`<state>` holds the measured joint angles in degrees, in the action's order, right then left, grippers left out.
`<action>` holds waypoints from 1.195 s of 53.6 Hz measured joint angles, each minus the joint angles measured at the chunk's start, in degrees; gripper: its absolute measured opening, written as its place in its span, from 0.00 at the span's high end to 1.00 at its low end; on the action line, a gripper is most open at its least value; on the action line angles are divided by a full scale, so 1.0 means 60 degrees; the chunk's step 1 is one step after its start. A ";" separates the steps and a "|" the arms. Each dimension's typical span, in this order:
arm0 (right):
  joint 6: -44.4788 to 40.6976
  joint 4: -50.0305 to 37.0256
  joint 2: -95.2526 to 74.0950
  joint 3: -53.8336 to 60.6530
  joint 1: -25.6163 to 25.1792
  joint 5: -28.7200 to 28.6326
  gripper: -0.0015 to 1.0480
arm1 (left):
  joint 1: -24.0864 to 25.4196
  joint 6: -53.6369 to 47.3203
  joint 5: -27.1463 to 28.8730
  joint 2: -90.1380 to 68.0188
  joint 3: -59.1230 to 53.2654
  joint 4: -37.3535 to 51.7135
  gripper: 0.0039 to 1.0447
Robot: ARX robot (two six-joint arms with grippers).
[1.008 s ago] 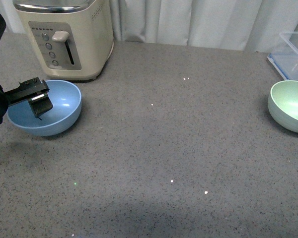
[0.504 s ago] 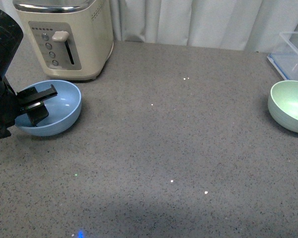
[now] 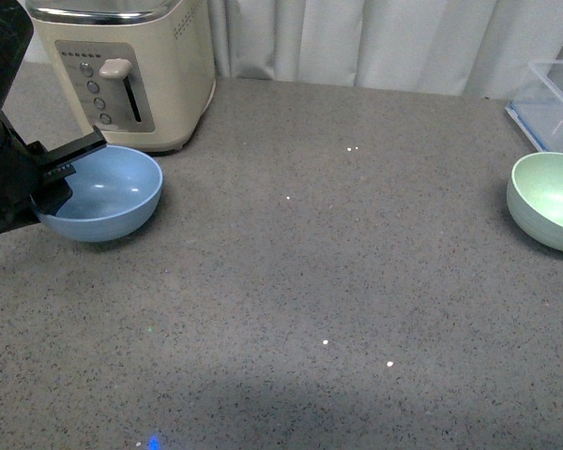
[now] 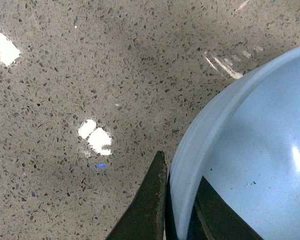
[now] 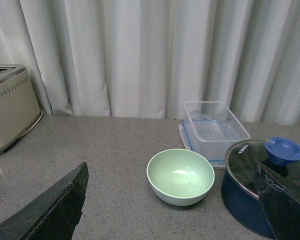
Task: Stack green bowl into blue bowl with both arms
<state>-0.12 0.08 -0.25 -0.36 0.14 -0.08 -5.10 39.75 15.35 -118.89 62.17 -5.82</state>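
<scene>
Shifted a little rightward since a second ago, the round light-blue matte bowl [image 3: 113, 192] is held just in front of the cream toaster [image 3: 136, 70], slightly above the grey speckled countertop [image 3: 310, 281]. The left black metal gripper [image 3: 61, 176] is pinching the bowl's left rim, one finger [image 4: 145, 210] pressing outside the wall and the other inside. Far across the counter, well apart, the round pale mint-green matte bowl [image 3: 549, 199] is resting upright. The right gripper [image 5: 170, 169] is hanging above and short of it, spread wide, touching nothing. A clear plastic container [image 5: 215, 127] and a dark blue pot [image 5: 262, 190] are crowding just beside that green bowl.
</scene>
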 joint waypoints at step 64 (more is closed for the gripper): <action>0.0000 0.0000 0.0000 0.0000 0.0000 0.0000 0.09 | -0.4921 0.1399 -0.0448 -0.2186 0.2925 0.0525 0.95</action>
<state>-0.12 0.08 -0.25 -0.36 0.14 -0.08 -34.63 48.14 12.67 -132.00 79.72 -2.68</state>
